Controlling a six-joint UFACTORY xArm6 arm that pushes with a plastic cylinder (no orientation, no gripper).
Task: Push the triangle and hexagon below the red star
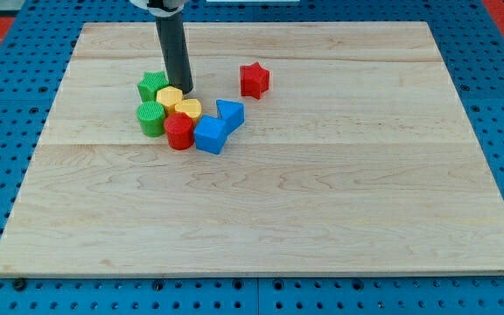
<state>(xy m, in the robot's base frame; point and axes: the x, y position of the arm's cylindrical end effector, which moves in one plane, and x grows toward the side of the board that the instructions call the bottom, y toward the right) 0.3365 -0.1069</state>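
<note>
1. Wooden board (322, 201) on blue pegboard.
2. My tip (185, 90), a plain rod holding nothing, touches the yellow block (171, 96).
3. The blue triangle (230, 112) and yellow hexagon (179, 132) sit in the cluster, lower-left of the red star (254, 80).

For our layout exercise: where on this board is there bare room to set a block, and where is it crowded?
Free: the whole wooden board right of and below the red star. Crowded: upper left, where my tip meets the green star, yellow heart, yellow hexagon, blue cube.
</note>
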